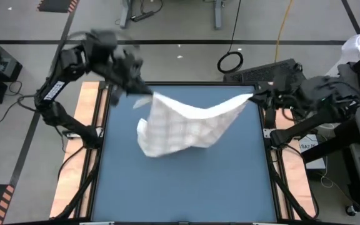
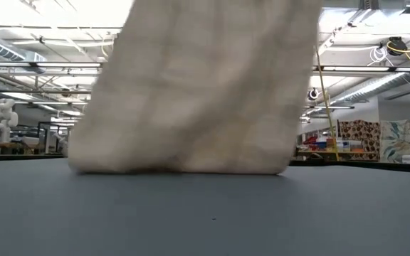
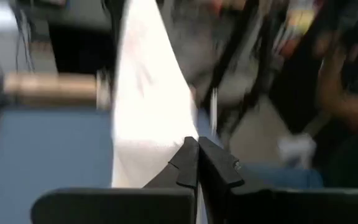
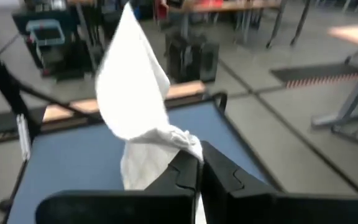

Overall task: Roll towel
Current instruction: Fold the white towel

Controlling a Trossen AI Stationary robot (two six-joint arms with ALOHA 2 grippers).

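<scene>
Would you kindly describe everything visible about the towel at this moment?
The towel is thin white cloth with a faint plaid of fine lines, soft and wrinkled. It hangs stretched between the left gripper and the right gripper, each shut on an upper corner. The middle sags, and its lower edge touches the blue table near the far side.

left fingers (image 3: 197, 152) pinching towel (image 3: 145, 106), raised

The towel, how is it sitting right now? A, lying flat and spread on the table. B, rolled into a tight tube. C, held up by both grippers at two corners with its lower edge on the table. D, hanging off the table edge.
C: the left gripper and right gripper each pinch a corner of the towel, which sags to the table.
</scene>
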